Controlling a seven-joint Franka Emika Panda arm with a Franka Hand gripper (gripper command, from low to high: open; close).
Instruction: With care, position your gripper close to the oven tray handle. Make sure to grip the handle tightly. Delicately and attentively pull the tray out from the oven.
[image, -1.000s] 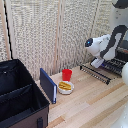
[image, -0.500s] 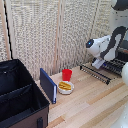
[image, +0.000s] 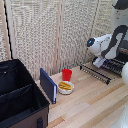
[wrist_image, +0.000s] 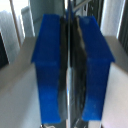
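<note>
Oven tray handle (image: 95, 74): behind the black edge of the open oven door at the exterior view's right, red cup (image: 66, 75) and bowl (image: 65, 87) well to its left. Your gripper (wrist_image: 70, 70) shows blue fingers (wrist_image: 47, 65) pressed nearly together around a thin dark strip, apparently the handle. Risk: pull off-line and the rack could jam or slip free.

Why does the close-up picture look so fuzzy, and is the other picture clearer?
Wrist view: the blue gripper fills the frame, so near the lens that it is smeared, and the dark bar between its fingers is a blur. Exterior view: softer than sharp yet evenly lit; the red cup and the oven door read clearly, without harsh glare.
</note>
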